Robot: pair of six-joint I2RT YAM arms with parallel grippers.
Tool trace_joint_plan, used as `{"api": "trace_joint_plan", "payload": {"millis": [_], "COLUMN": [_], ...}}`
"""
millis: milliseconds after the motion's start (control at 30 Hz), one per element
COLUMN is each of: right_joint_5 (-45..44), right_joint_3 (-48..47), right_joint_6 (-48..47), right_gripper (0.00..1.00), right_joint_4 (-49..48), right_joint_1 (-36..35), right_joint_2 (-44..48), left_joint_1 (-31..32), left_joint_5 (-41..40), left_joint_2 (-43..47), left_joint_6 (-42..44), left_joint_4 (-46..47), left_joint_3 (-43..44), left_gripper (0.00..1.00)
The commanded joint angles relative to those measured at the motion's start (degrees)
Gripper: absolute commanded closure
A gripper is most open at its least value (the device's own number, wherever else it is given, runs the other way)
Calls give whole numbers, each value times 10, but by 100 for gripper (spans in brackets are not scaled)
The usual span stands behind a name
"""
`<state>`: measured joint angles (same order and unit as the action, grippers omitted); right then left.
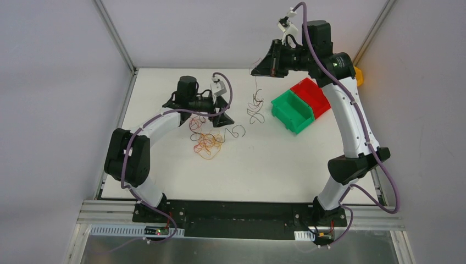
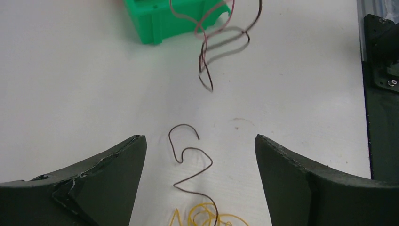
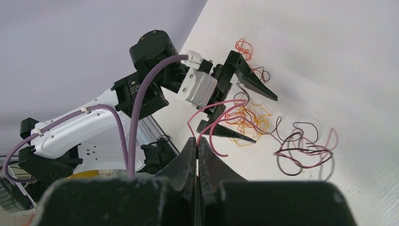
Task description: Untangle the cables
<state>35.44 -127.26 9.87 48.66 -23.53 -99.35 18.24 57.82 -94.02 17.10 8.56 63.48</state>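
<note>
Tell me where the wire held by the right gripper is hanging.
Top view, far half of the table: the pink wire dangles from the right gripper, just left of the green bin and apart from the tangle.

The left arm [image 1: 156,124] reached toward the far middle, and the left gripper [image 2: 200,155] hung well above the surface with its jaws spread wide. The right arm [image 1: 351,115] rose tall at far right, bent leftward. The right gripper [image 3: 196,143] was raised high, pinched together on the cables [image 3: 301,151].
</note>
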Motion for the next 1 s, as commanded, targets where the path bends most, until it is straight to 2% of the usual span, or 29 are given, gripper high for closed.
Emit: {"api": "trace_joint_plan", "payload": {"millis": [0,67,133,200,300,333,433,633,833,967], "right_joint_5": [15,15,15,13,-2,-7,-28,-70,-102,-113], "right_joint_3": [-15,-15,-14,-21,-57,-65,-80,-127,-152,-145], "right_joint_6": [13,12,10,8,8,11,16,21,26,48], "right_gripper": [100,100,100,100,100,100,100,100,100,100], "right_joint_4": [-12,-11,-11,-10,6,7,-1,-30,-55,-89], "right_joint_1": [-6,-12,-20,-23,-16,-9,20,91,159,226], "right_joint_2": [31,32,33,32,19,18,21,28,37,49], "left_joint_1": [42,61,77,90,95,94,63,-15,-38,-47], "left_joint_5": [2,-9,-15,-7,-3,-12,-22,-55,-72,-86], "left_joint_2": [-2,4,12,24,54,63,71,36,11,3], "left_joint_6": [11,-6,-35,-63,-57,-34,5,30,30,58], "left_joint_4": [66,99,127,133,124,98,10,-74,-123,-174], "left_joint_3": [18,10,7,11,-9,-17,-45,-68,-44,-37], "left_gripper": [12,11,18,40,92,100,100,100,99,92]}}
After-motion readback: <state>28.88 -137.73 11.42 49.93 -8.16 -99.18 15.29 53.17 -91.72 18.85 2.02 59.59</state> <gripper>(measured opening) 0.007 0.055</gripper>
